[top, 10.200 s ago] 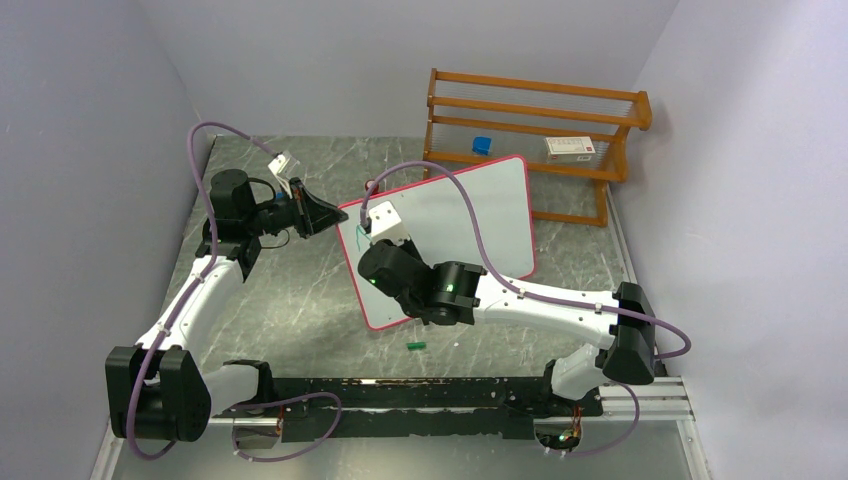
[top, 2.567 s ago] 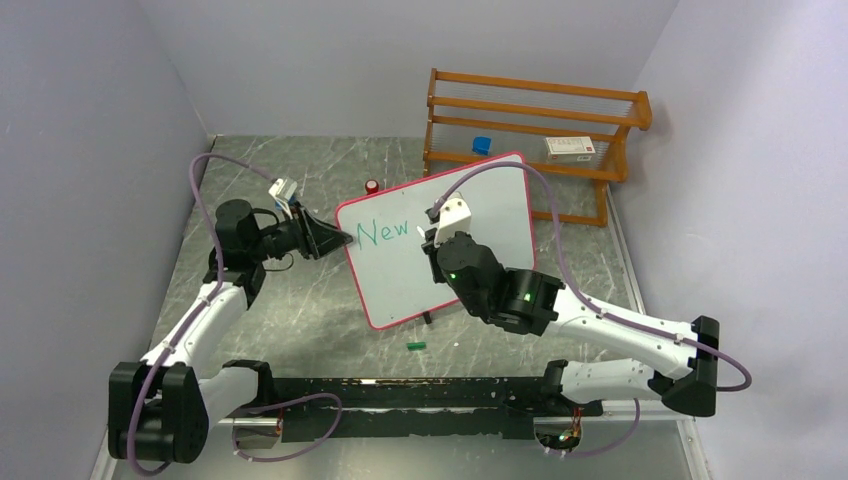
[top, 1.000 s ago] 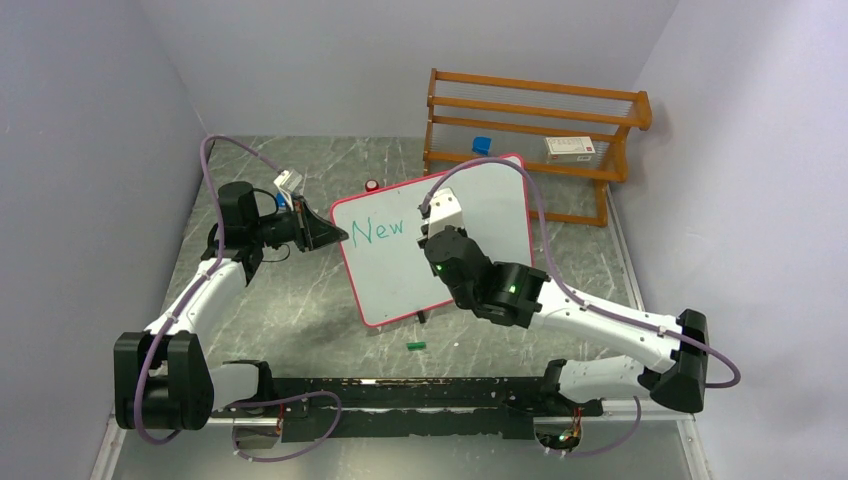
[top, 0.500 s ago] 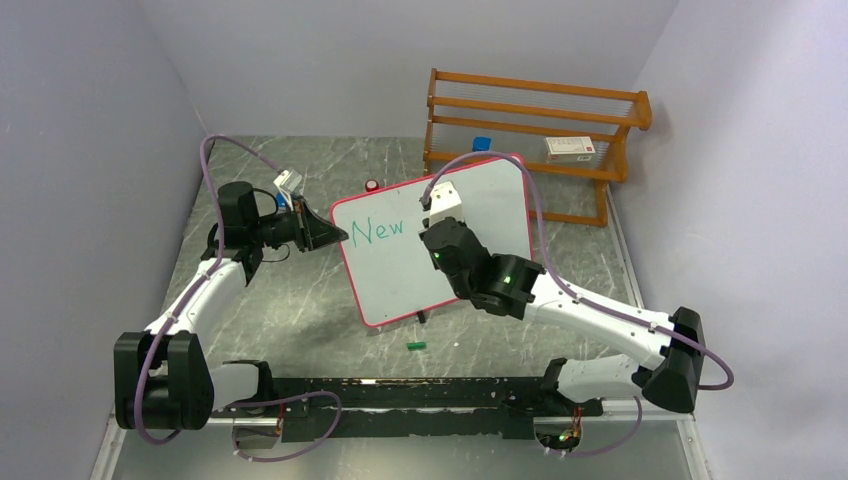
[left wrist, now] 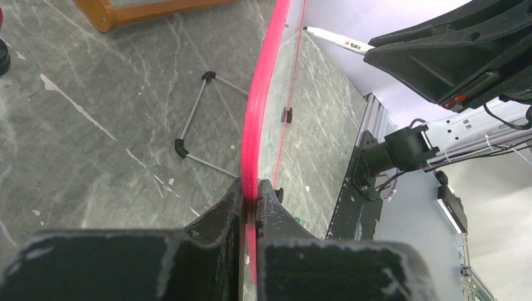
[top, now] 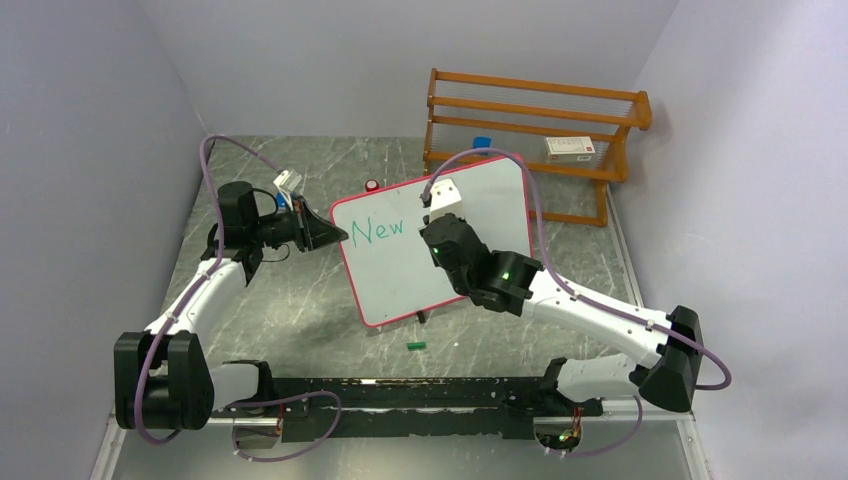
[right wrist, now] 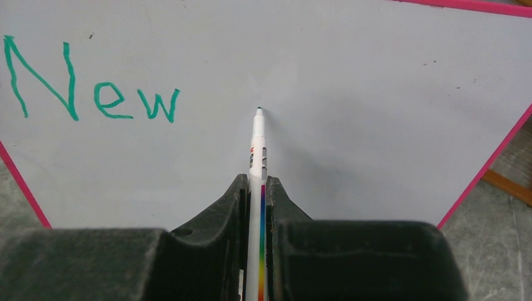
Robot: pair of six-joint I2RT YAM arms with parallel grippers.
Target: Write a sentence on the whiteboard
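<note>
- Clamping the whiteboard (left wrist: 253, 125) rim with the left gripper (left wrist: 250, 195).
- Squeezing a white marker (right wrist: 256, 147) in the right gripper (right wrist: 257, 188), tip beside the green word "New" (right wrist: 100, 97).
- Flanking the board: wooden rack (top: 530, 140) behind, small green cap (top: 416, 345) in front.

You can read one green word (right wrist: 108, 103), "New", on the whiteboard (right wrist: 376, 75). The small print on the pen (right wrist: 256, 145) reads "GRN".

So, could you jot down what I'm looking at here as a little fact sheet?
whiteboard: propped up, pink rim
left tool: shut on the whiteboard's edge
right tool: shut on a marker, tip pointing at the whiteboard
sentence: only "New" written, in green
behind: wooden rack
</note>
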